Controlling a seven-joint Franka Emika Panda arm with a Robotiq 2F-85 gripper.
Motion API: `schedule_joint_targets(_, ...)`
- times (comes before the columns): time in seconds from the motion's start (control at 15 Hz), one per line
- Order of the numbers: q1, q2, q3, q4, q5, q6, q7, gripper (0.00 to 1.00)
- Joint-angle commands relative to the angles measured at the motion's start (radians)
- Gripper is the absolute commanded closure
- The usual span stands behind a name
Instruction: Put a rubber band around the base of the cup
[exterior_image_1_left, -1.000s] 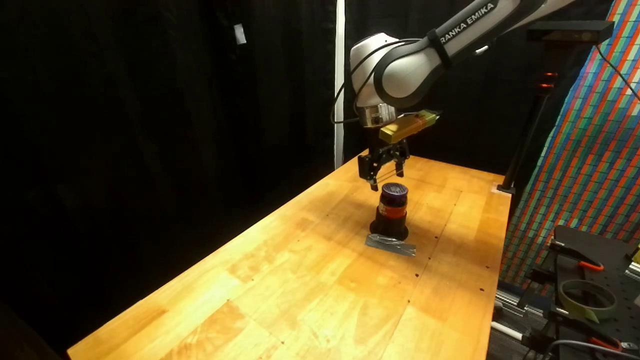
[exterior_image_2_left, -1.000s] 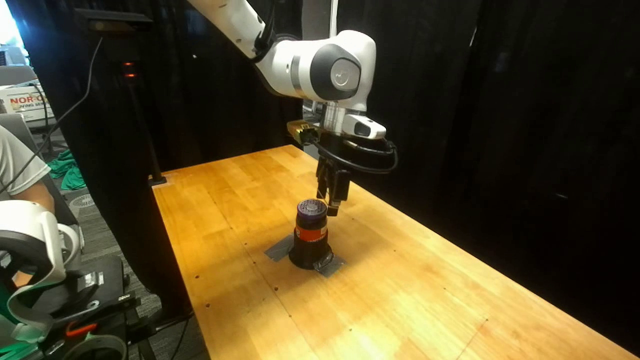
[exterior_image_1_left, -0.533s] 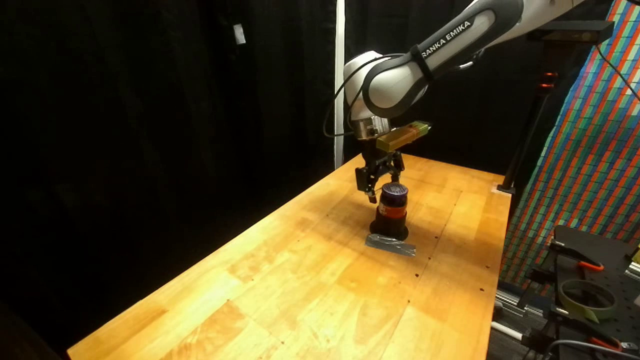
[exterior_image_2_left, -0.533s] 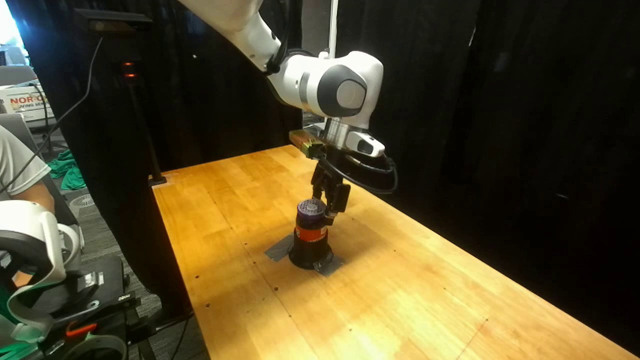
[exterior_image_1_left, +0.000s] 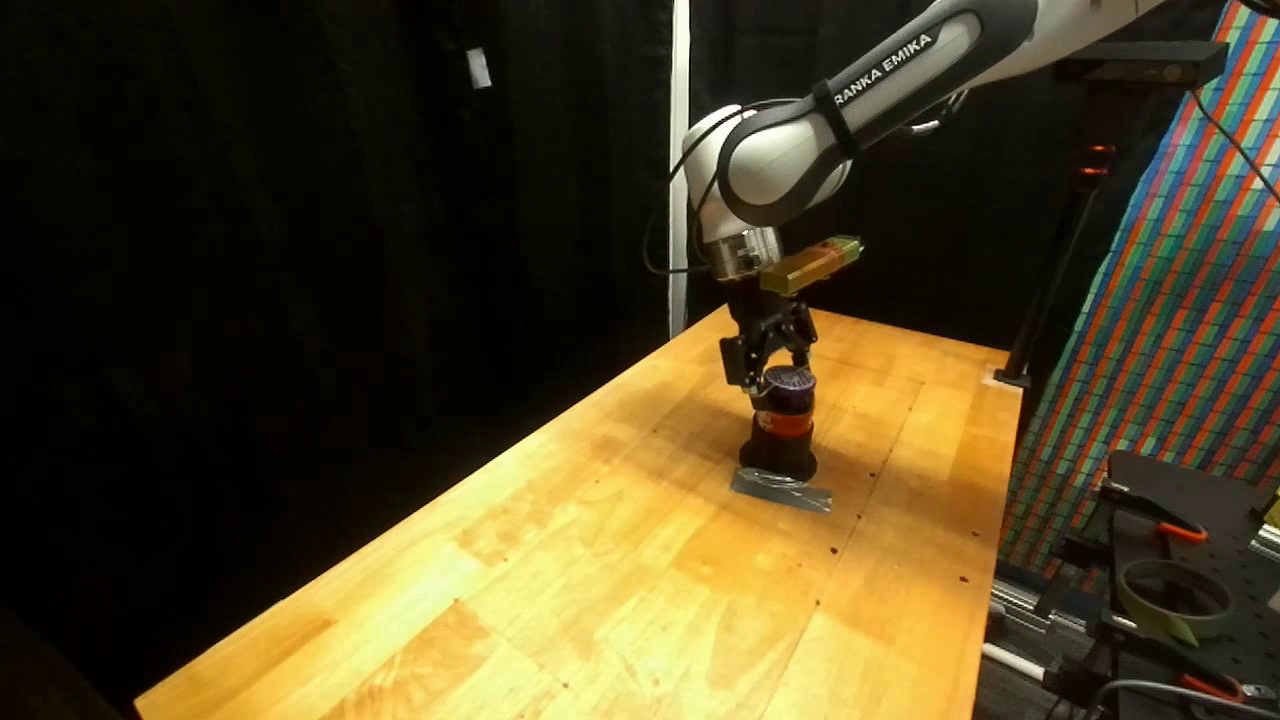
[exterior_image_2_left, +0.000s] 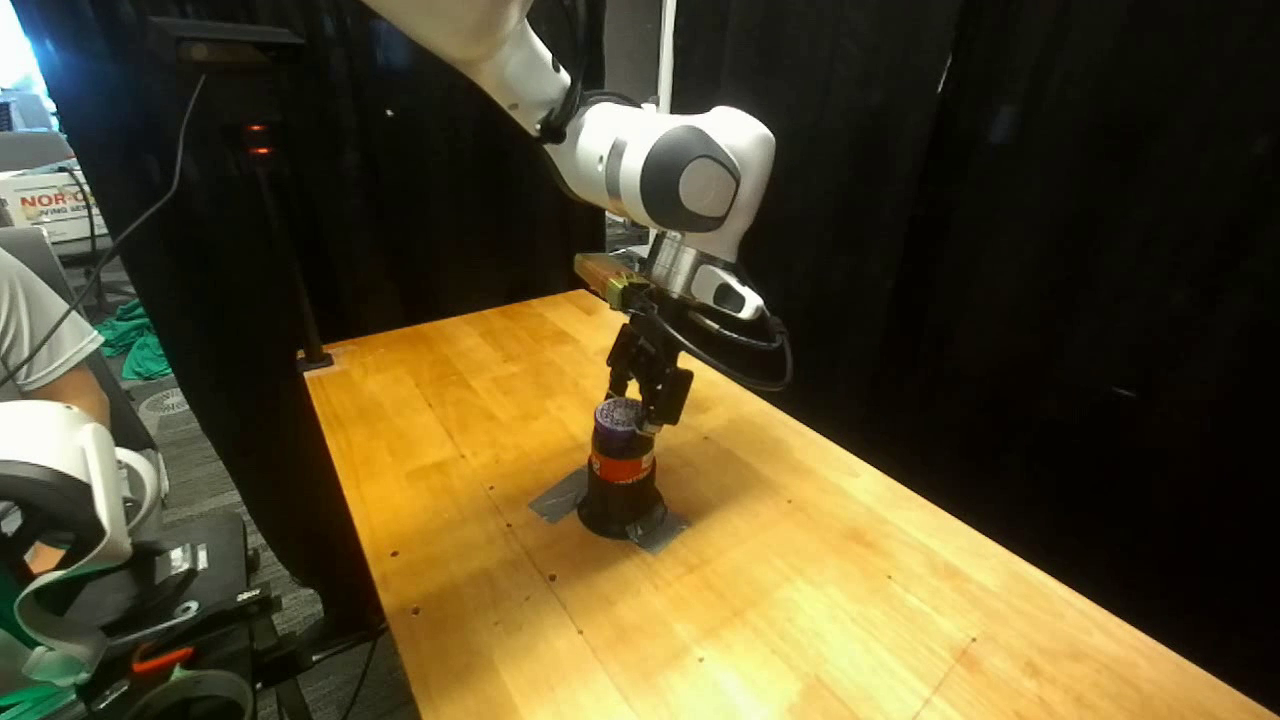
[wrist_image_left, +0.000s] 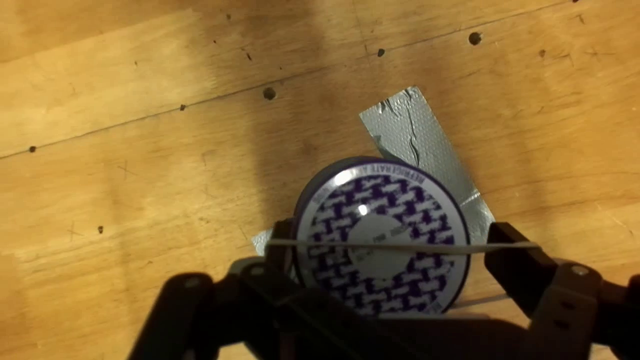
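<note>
Your wooden table (exterior_image_2_left: 780, 580), dotted with small dark holes (wrist_image_left: 269, 93), carries the upright dark cup (exterior_image_2_left: 622, 468) banded orange-red, grey tape strips (exterior_image_2_left: 560, 497) at its base, and a black stand (exterior_image_1_left: 1050, 280) near a corner

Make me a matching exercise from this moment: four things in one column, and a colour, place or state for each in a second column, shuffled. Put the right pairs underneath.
Things
1. cup
2. rubber band
3. gripper
4. grey tape

Descriptions
A. Open, jaws apart
B. On the wooden table, at the cup's foot
C. Pale, stretched in a line across the purple-and-white top in the wrist view
D. Upright, mostly dark, orange-red around the middle

Right pairs: 1-D; 2-C; 3-A; 4-B
</note>
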Motion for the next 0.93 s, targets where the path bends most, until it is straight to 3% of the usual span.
schedule_joint_targets(0.0, 0.001, -0.035, -0.003, -0.018, 0.016, -0.073, -0.022, 0.00)
schedule_joint_targets(0.6, 0.019, -0.185, -0.006, -0.246, -0.004, 0.077, 0.006, 0.00)
schedule_joint_targets(0.87, 0.037, -0.267, -0.011, -0.409, -0.031, 0.244, 0.053, 0.00)
